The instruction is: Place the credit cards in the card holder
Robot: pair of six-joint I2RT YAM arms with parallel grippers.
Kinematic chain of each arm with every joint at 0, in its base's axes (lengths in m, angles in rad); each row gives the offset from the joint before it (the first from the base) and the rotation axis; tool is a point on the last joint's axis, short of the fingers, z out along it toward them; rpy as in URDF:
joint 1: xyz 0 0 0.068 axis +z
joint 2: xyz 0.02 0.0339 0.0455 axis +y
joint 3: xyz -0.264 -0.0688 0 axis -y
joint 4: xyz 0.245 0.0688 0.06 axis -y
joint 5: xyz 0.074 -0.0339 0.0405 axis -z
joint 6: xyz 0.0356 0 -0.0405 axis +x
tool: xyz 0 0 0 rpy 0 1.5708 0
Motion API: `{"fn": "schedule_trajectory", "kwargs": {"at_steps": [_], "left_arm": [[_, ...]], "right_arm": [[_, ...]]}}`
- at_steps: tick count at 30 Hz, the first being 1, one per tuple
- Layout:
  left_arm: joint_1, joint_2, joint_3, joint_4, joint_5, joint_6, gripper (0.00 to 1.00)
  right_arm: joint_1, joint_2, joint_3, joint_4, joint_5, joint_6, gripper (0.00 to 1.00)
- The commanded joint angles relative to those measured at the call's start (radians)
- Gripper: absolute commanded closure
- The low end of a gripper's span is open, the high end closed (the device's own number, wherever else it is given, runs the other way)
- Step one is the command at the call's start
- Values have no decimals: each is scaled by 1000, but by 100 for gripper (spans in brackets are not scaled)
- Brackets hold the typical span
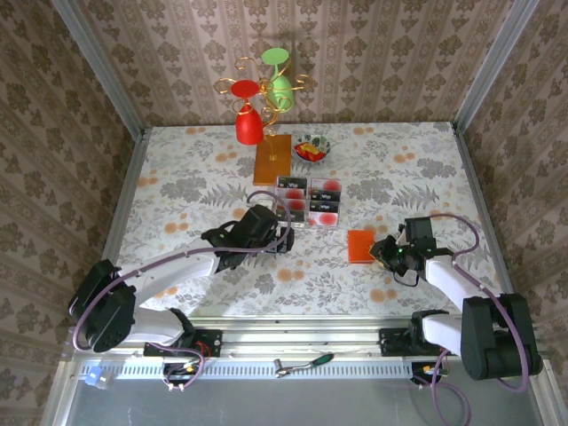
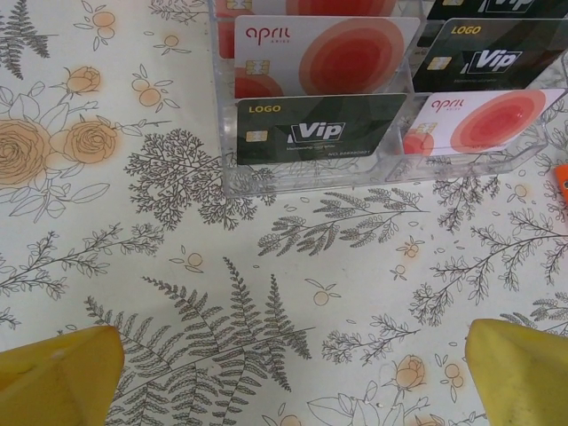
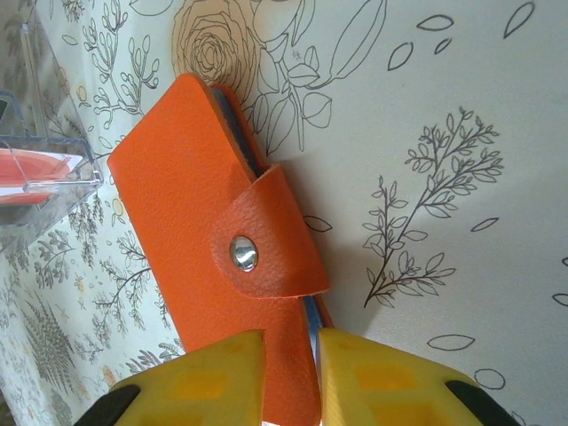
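1. Table (image 1: 177, 177): floral cloth, walled on three sides.
2. L arm (image 1: 177, 266): reaches from the near-left base toward centre. L gripper (image 1: 286, 238) sits just near of the tray, above the cloth. Wrist view: L gripper (image 2: 288, 382) is released, fingertips (image 2: 62, 377) spread wide, nothing btwn them, cloth below.
3. R arm (image 1: 453, 280): bends from the near-right base toward centre. R gripper (image 1: 380, 251) meets the holder's right edge.
4. Stand (image 1: 271, 133): far centre, wood base, wire branches w/ red and green cups. Bowl (image 1: 311, 146) just right of it.
5. Tray (image 1: 309, 201): clear plastic, centre of table, near of the stand. Front wall (image 2: 311, 177) shows in the L wrist view.
6. Holder (image 1: 360, 246): orange, flat on the cloth, just near-right of the tray, not touching it. Flap closed.
7. R gripper (image 3: 293, 373): fingers (image 3: 213, 382) drawn in to a narrow gap, around the holder (image 3: 204, 204) edge.
8. Cards (image 1: 325, 188): all standing in tray slots. Black VIP and pale w/ red blotches (image 2: 311, 131).
9. Snap (image 3: 242, 254): metal, on the flap.
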Motion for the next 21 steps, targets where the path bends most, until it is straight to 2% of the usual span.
{"fn": "schedule_trajectory", "kwargs": {"at_steps": [1, 2, 4, 10, 16, 21], "left_arm": [[-8, 7, 36, 14, 0, -10, 0], [-10, 7, 38, 14, -2, -10, 0], [-11, 6, 38, 12, -2, -10, 0], [-13, 11, 42, 12, -1, -10, 0], [-16, 19, 56, 0, 0, -4, 0], [-21, 19, 57, 3, -6, -7, 0]], "right_arm": [[-10, 1, -11, 2, -33, 14, 71], [-11, -3, -11, -3, -33, 14, 66], [-10, -16, -13, -17, -35, 11, 64], [-12, -55, -37, -18, -29, 15, 70], [-15, -9, -45, 16, -35, 16, 71], [-15, 11, -48, 45, -49, 21, 84]]}}
